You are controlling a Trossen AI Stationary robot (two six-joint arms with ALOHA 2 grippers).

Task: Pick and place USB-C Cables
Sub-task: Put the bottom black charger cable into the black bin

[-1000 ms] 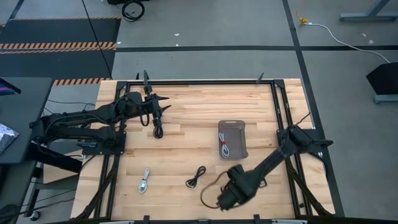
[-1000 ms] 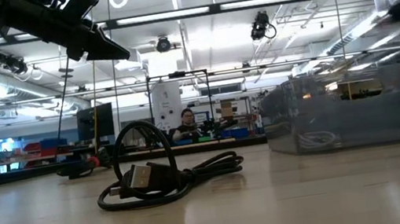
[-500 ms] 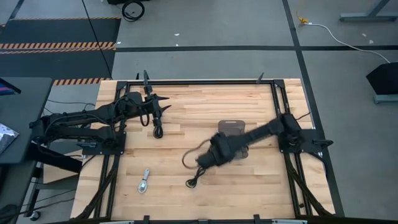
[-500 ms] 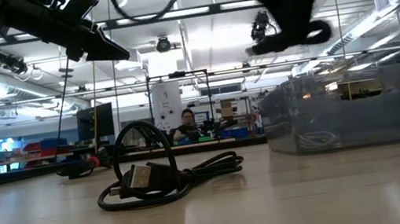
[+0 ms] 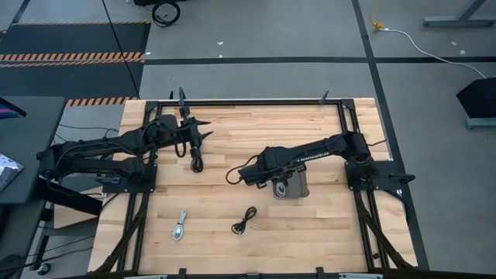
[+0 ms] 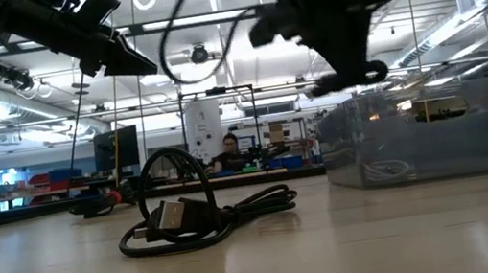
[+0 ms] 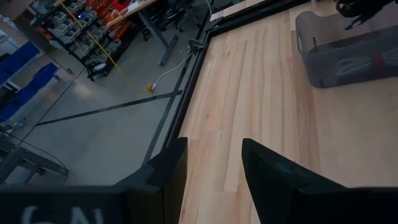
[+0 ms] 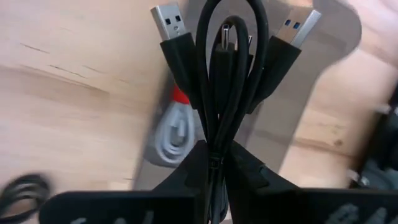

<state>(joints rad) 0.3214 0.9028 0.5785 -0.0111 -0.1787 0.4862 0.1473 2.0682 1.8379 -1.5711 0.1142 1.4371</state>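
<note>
Right gripper (image 5: pixel 249 172) is hanging above the wooden table (image 5: pixel 232 136) near the centre of the high frame, over the grey tray (image 5: pixel 298 160). Its fingers (image 8: pixel 186 171) are pinched tight on a black cable (image 8: pixel 227 68); in the right wrist view the loop and two USB plugs are sticking out past the fingertips. In the high view the arm's own cable (image 5: pixel 232 172) is curling off to the left of the gripper. In the low view the same gripper (image 6: pixel 350 67) is showing in the upper middle, above table level, over the tray's left end.

A white cable with a red tie (image 8: pixel 174 127) is lying inside the tray, seen blurred beyond the held plugs in the right wrist view and through the tray wall in the low view (image 6: pixel 390 170).

Three cables are lying on the table: a black coil (image 5: pixel 245 221) at lower centre, which is filling the foreground of the low view (image 6: pixel 193 217); a silver cable (image 5: pixel 180 226) at lower left; and another black cable (image 5: pixel 197 162) just below the left gripper.

Left gripper (image 5: pixel 198 133) is waiting at upper left of the high frame, fingers (image 7: pixel 168 180) parted and holding nothing in the left wrist view.
</note>
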